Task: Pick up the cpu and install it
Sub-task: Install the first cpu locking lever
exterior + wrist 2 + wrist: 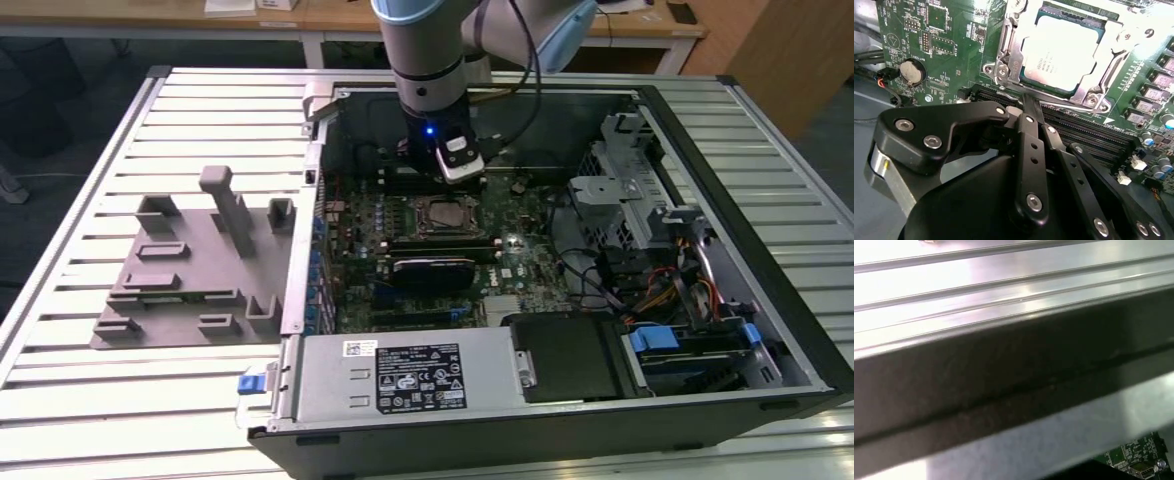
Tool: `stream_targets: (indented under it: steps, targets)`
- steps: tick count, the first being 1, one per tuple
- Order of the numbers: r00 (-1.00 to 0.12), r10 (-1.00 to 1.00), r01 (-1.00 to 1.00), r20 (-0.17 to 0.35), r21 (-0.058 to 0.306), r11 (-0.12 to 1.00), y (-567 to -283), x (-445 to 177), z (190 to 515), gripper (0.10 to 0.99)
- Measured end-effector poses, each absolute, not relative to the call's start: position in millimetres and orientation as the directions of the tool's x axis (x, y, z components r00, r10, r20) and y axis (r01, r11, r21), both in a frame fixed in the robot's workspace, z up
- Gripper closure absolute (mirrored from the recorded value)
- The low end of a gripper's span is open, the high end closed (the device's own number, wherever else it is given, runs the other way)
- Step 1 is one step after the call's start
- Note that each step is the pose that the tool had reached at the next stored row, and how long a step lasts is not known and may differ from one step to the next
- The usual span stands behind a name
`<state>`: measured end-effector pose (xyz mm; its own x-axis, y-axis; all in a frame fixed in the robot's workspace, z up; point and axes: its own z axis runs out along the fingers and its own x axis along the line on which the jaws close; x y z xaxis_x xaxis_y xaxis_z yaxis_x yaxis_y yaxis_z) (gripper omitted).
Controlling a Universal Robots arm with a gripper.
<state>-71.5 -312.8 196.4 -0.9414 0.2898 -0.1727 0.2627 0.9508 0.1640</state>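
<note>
The cpu [1064, 50], a flat square chip with a silvery-grey top, lies level in its metal-framed socket [1094, 97], just beyond the jaws' tips, not touching them.

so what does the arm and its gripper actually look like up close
The arm is a round tube, silver-grey with pale blue joint covers, and a dark cable runs down beside it. Near the wrist sits a small blue light above a white and black block. In the second wrist view the gripper is matte black, built of flat linked bars pinned with silver screws on a rounded black body.
</note>
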Motion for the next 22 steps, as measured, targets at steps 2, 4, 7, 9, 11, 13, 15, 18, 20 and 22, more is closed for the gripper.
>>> stream_targets:
  steps: [2,4,7,9,11,13,15,18,20,22]
  targets:
    - [-0.94,0.295,0.268,-0.174,0.161,0.95,-311.8,-71.5,196.2,0.98]
    - [-0.938,0.299,0.274,-0.175,0.157,0.949,-310.9,-71.5,196.0,0.98]
    - [-0.936,0.305,0.28,-0.176,0.153,0.948,-309.9,-71.5,195.9,0.98]
    - [-0.934,0.309,0.285,-0.177,0.15,0.947,-309.1,-71.5,195.8,0.98]
    - [-0.933,0.313,0.289,-0.179,0.146,0.946,-308.7,-71.5,195.8,0.98]
    - [-0.932,0.316,0.293,-0.18,0.141,0.945,-308.3,-71.5,195.8,0.98]
    - [-0.93,0.319,0.298,-0.182,0.136,0.945,-307.7,-71.5,195.8,0.98]
    - [-0.928,0.324,0.304,-0.183,0.131,0.944,-306.2,-71.6,195.8,0.98]
    - [-0.928,0.324,0.304,-0.184,0.131,0.944,-306.0,-71.5,195.8,0.98]
    - [-0.928,0.324,0.304,-0.183,0.131,0.944,-305.8,-71.5,195.8,0.98]
